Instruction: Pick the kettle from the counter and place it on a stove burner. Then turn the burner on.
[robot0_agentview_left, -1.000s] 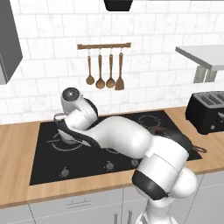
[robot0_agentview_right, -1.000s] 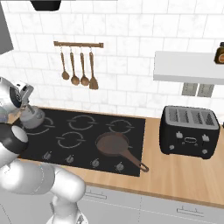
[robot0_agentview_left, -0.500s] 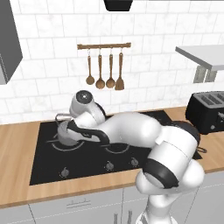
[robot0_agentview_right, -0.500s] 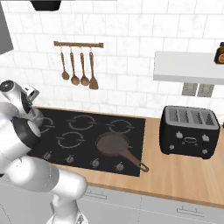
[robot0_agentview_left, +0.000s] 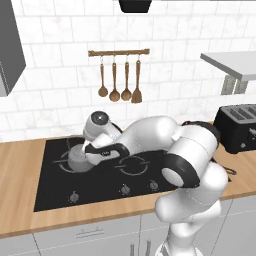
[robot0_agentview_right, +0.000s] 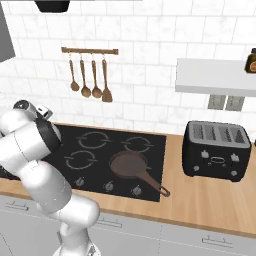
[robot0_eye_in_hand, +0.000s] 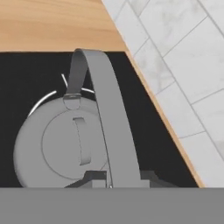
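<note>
Arm swung rightward, end effector (robot0_eye_in_hand: 116, 181) pinching one kettle (robot0_agentview_left: 79, 158) handle, over cooktop (robot0_agentview_left: 50, 187), one frying pan (robot0_agentview_right: 128, 166)

A frying pan (robot0_agentview_right: 131, 166), black toaster (robot0_agentview_right: 216, 149) and 4 hanging utensils (robot0_agentview_right: 89, 80).

The arm (robot0_agentview_left: 190, 165) is glossy white, built of rounded, bulbous segments with dark bands at the joints (one black ring sits just beside the toaster (robot0_agentview_left: 239, 127)). Its wrist ends in a dark grey disc with a small white centre above a black hand.
</note>
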